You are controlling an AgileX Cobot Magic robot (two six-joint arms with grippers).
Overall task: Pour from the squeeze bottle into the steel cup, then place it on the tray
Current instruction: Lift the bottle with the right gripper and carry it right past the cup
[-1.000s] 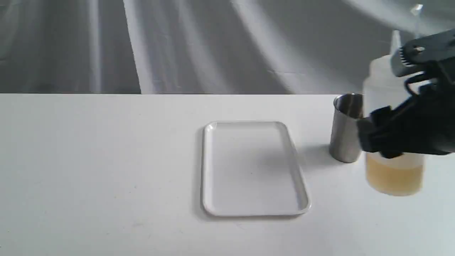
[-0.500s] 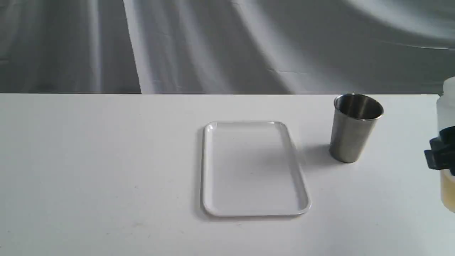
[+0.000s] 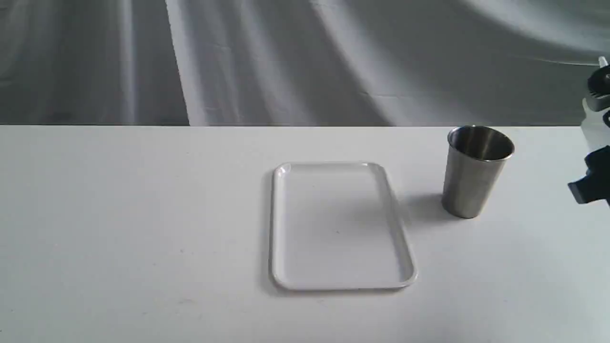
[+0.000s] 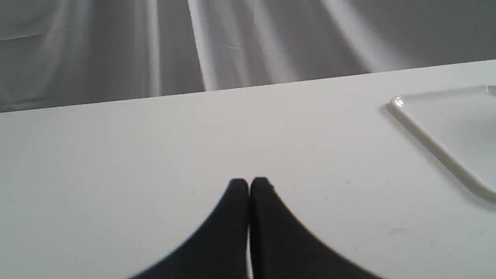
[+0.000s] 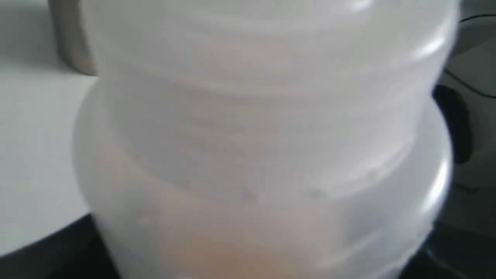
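Nothing readable in any of my views. The squeeze bottle (image 5: 255, 128) fills the right wrist view but is blurred, with no print legible on it. The steel cup (image 3: 476, 171), tray (image 3: 340, 286) and table (image 3: 143, 214) show plain surfaces, with no label, brand, number or sign to read.

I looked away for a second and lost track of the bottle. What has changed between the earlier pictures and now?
The right gripper, holding the squeeze bottle, carried it from close by the steel cup off to the right edge of the exterior view. Only a sliver shows there now. Nothing was let go. The steel cup and the tray stayed put.
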